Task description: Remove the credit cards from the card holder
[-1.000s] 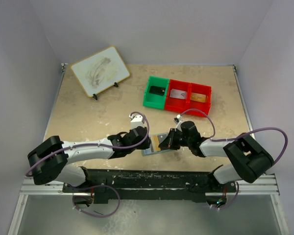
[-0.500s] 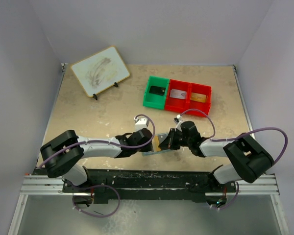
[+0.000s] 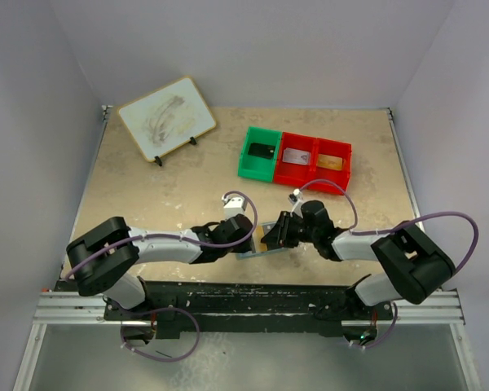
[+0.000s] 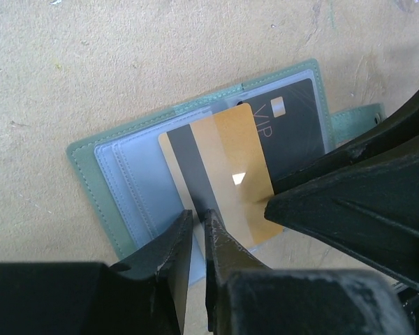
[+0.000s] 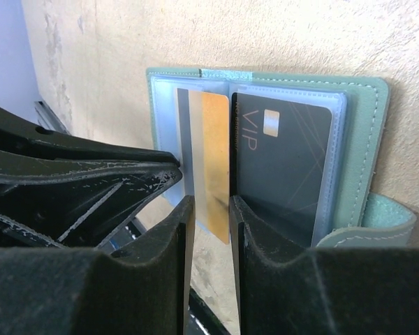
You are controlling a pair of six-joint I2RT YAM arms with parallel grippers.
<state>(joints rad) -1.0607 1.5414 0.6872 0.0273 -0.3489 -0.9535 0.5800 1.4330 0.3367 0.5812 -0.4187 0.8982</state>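
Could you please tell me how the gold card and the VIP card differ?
The gold card carries a dark stripe; the dark VIP card shows a small chip. The gold card sticks out of its pocket; the VIP card sits fully sleeved. Both share one open holder.

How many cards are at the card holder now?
2. The gold card sticks partly out of one panel of the card holder; the black VIP card sits in the other panel's pocket. Others may hide behind.
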